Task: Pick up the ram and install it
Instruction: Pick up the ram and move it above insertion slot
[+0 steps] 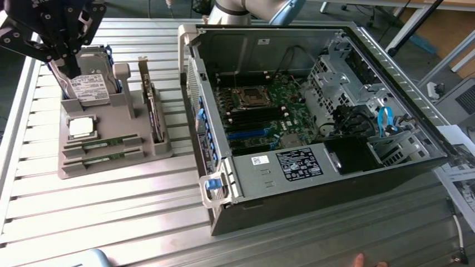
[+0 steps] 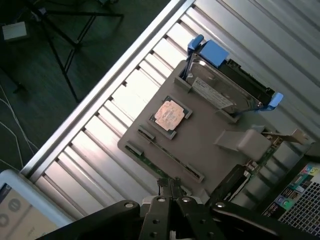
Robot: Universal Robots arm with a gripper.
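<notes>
Jaws shut tight, gripping nothing, hanging above grey holder (image 1: 119, 133) on table (image 1: 111, 211); ram (image 1: 102, 146) lies slotted there, beside processor chip (image 1: 80, 127).

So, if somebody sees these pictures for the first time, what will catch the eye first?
Most likely the big open computer case on the exterior view's right, with its green motherboard exposed. Next, the grey holder on the exterior view's left, carrying a hard drive, a silver processor chip and two ram strips. The arm's black fingers hang closed above that holder.
</notes>
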